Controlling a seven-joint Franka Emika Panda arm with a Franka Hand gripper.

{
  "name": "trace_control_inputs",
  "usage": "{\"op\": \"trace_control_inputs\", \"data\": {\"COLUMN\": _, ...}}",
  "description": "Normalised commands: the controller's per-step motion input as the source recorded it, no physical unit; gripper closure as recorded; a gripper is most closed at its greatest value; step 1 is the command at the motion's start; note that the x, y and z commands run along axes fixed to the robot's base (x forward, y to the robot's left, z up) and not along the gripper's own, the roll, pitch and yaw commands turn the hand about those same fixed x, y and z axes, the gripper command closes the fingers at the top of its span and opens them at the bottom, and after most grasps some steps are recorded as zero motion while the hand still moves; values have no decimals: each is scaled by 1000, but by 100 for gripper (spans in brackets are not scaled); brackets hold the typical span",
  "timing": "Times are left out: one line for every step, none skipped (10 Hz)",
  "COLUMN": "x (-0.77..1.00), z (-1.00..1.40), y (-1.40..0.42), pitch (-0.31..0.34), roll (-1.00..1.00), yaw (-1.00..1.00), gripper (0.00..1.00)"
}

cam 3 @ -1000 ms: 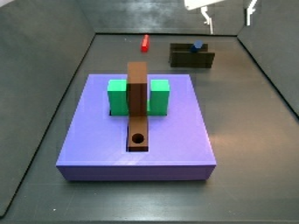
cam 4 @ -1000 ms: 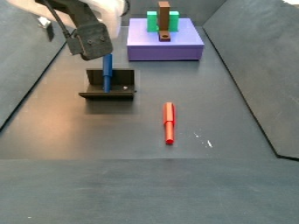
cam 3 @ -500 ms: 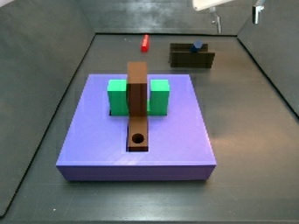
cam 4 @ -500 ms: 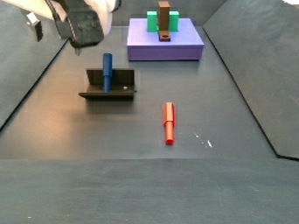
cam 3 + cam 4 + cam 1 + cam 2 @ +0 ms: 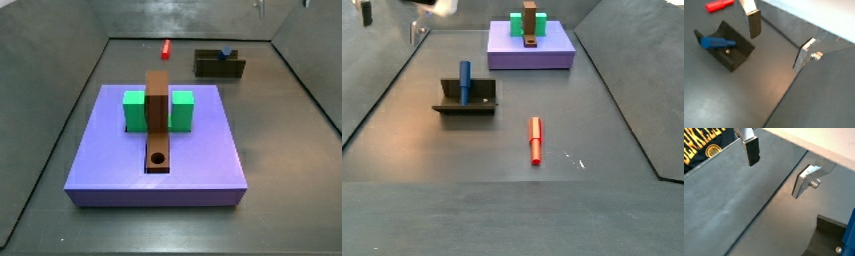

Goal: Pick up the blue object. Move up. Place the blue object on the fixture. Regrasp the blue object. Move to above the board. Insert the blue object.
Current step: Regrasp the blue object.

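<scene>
The gripper (image 5: pixel 777 37) was raised well above the fixture (image 5: pixel 729 50), with its jaws released and spread wide; nothing lay between the two fingers (image 5: pixel 751 150). In both wrist views the fingers appeared as flat silver plates with dark pads, well apart from each other. In a side view only a small part of the gripper (image 5: pixel 433 6) showed at the frame edge, above and behind the fixture (image 5: pixel 468 97).

The blue object (image 5: pixel 465 81) rested in the fixture, leaning against its raised back wall with the upper end standing clear above the wall. In a wrist view the blue object (image 5: pixel 716 42) lay inside the fixture's open recess, free of the gripper. In a side view the fixture (image 5: pixel 219 65) stood on the dark floor beyond the board (image 5: pixel 160 150), with the blue object (image 5: pixel 226 53) showing at its top.

The board carried two green blocks (image 5: pixel 159 110) and a long brown bar (image 5: pixel 158 120) with a round hole near its end. A red peg (image 5: pixel 536 139) lay flat on the floor near the fixture, apart from it.
</scene>
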Motion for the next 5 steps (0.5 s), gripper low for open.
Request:
{"op": "trace_control_inputs", "data": {"x": 20, "z": 0, "y": -34, "pitch": 89, "roll": 1000, "yaw": 323, "gripper": 0}}
{"op": "trace_control_inputs", "data": {"x": 109, "z": 0, "y": 0, "pitch": 137, "roll": 1000, "yaw": 423, "gripper": 0}}
{"op": "trace_control_inputs", "data": {"x": 94, "z": 0, "y": 0, "pitch": 151, "roll": 1000, "yaw": 454, "gripper": 0}}
{"op": "trace_control_inputs", "data": {"x": 69, "z": 0, "y": 0, "pitch": 154, "roll": 1000, "yaw": 480, "gripper": 0}}
{"op": "trace_control_inputs", "data": {"x": 69, "z": 0, "y": 0, "pitch": 154, "roll": 1000, "yaw": 486, "gripper": 0}}
